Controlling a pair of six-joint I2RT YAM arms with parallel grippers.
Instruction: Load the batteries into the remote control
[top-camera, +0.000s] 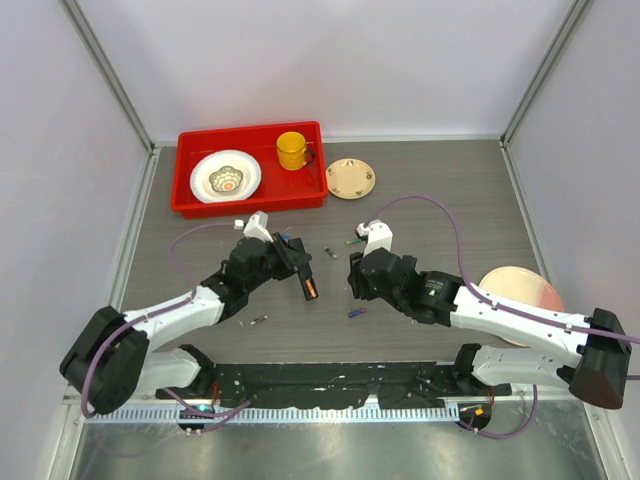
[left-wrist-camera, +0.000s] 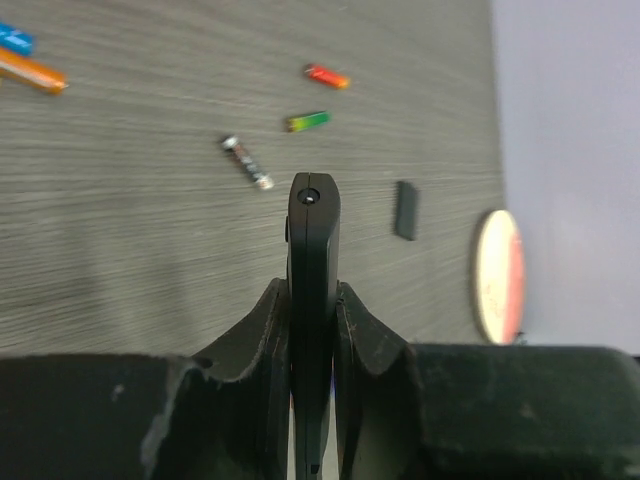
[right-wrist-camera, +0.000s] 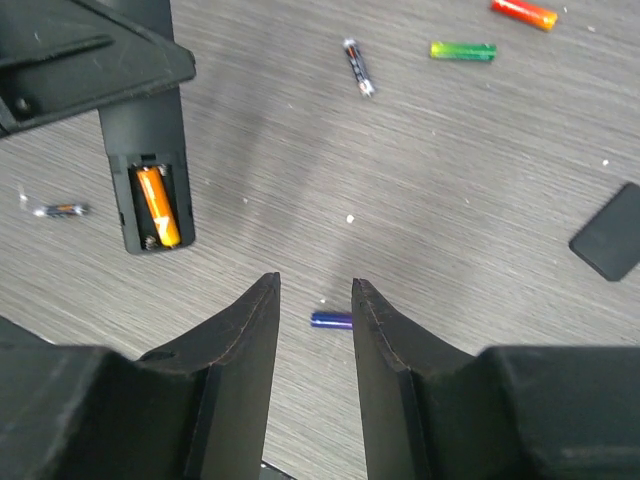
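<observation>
My left gripper (left-wrist-camera: 313, 290) is shut on the black remote control (left-wrist-camera: 313, 230), which it holds edge-on above the table. In the right wrist view the remote (right-wrist-camera: 150, 140) shows its open compartment with an orange battery (right-wrist-camera: 157, 205) in it. My right gripper (right-wrist-camera: 315, 285) is open and holds nothing; a purple battery (right-wrist-camera: 330, 320) lies on the table below its fingertips. More batteries lie loose: green (right-wrist-camera: 462, 51), red (right-wrist-camera: 523, 12), a dark one (right-wrist-camera: 357, 67) and another (right-wrist-camera: 60, 210) at the left. The black back cover (right-wrist-camera: 608, 245) lies apart on the right.
A red tray (top-camera: 190, 195) at the back left holds a white dish (top-camera: 226, 177) and a yellow mug (top-camera: 292, 150). A beige saucer (top-camera: 350, 178) sits beside it. A pink plate (top-camera: 520, 285) lies under my right arm. Side walls enclose the table.
</observation>
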